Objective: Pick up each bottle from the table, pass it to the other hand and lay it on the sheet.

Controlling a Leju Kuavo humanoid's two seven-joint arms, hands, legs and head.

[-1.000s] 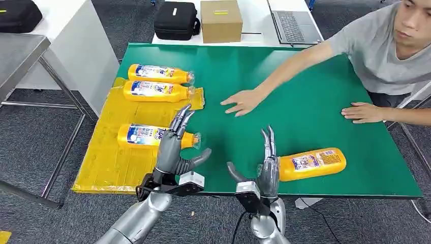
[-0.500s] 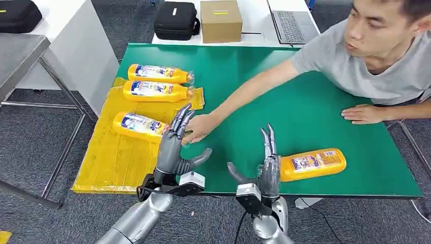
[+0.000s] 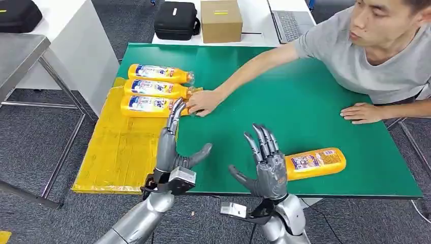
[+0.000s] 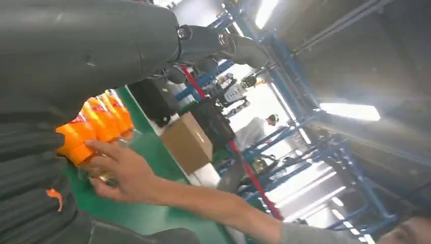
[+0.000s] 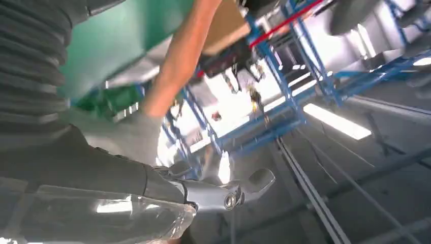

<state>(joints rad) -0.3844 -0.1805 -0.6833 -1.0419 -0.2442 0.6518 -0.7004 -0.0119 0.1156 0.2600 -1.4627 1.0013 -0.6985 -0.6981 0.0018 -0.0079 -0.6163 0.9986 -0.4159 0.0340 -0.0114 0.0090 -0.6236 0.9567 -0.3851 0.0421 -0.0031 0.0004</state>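
Four bottles: I count three [image 3: 152,89] side by side at the far end of the sheet, and one [image 3: 316,163] alone on the table near the front edge, to my right.
Sheet: one yellow sheet [image 3: 119,152], glossy and crinkled, rectangular, draped over the table's left side.
Table: one, with a flat matte green top [image 3: 305,101].
Bottle shape: I see orange plastic, rounded and elongated, with blue-and-white labels and clear caps.
Bottle axes: all four lie on their sides with long axes running left to right; the three on the sheet point their caps to the right, and the lone bottle is slightly tilted.
Left hand [image 3: 173,147]: I see it empty, fingers straight and spread, thumb out, raised over the sheet's right edge near the front.
Person's hand [image 3: 203,101]: it rests on the cap end of the nearest of the three bottles.
Right hand [image 3: 267,165]: I see it empty, fingers apart and raised, just left of the lone bottle; I cannot tell whether it touches it.
Beyond the table: one cardboard box [image 3: 221,20], two black cases [image 3: 177,20].
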